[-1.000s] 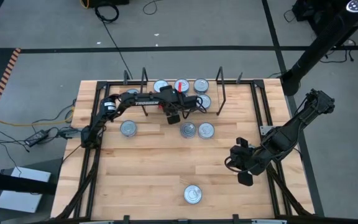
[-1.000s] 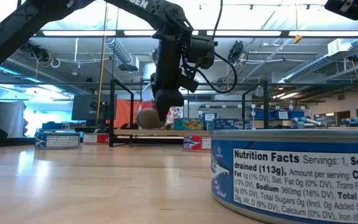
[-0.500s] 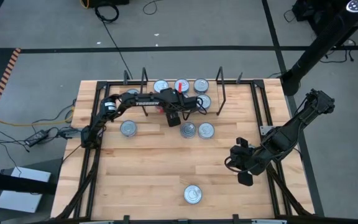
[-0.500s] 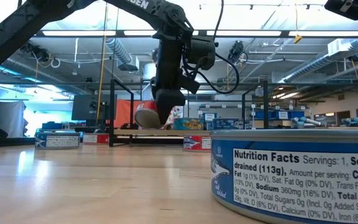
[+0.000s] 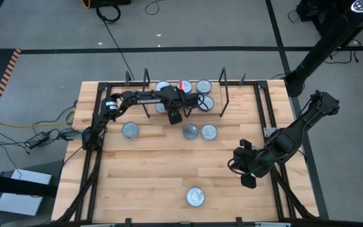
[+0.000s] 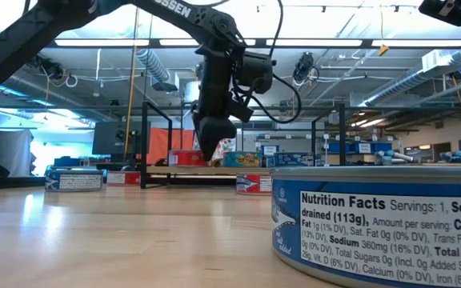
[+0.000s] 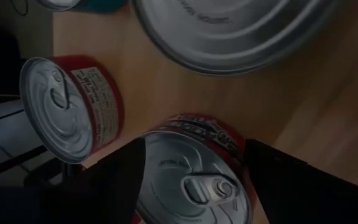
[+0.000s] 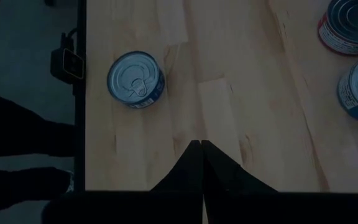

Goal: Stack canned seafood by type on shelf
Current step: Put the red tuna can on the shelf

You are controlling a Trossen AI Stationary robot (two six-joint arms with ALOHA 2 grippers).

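Wooden worktop [image 5: 156, 183] with black frame, workshop room behind. Shelf [image 5: 184, 94] at far edge, between two wire end frames.

Left claw [image 5: 174, 116] over shelf, near its middle. Fingers spread wide, straddling a red tin [image 7: 194, 180] but not clamped on it; tin apparently resting on shelf board directly under claw. Second red tin [image 7: 70, 106] just beside the first, also upright. Larger silver lid [image 7: 229, 28] ahead of claw, belonging to another tin nearby.

Right claw [image 5: 247, 178] parked well away, toward near right of worktop, fingers fully closed, nothing held.

Progress, judged from overhead view:
- Done: row of tins [image 5: 203, 86] gathered on shelf around left claw, with the red pair side by side, suggesting grouping by type under way. Whether any are stacked one on another cannot be told from above.
- Left: five tins loose on worktop. Two [image 5: 130, 130] off to left arm's base side of claw; two [image 5: 199, 132] just in front of shelf, close to claw; one blue tin [image 5: 195, 197] far from both claws at near edge.

Estimated stage: release of a red tin onto shelf. Task roughly half complete, with loose tins to be collected and sorted by label colour.
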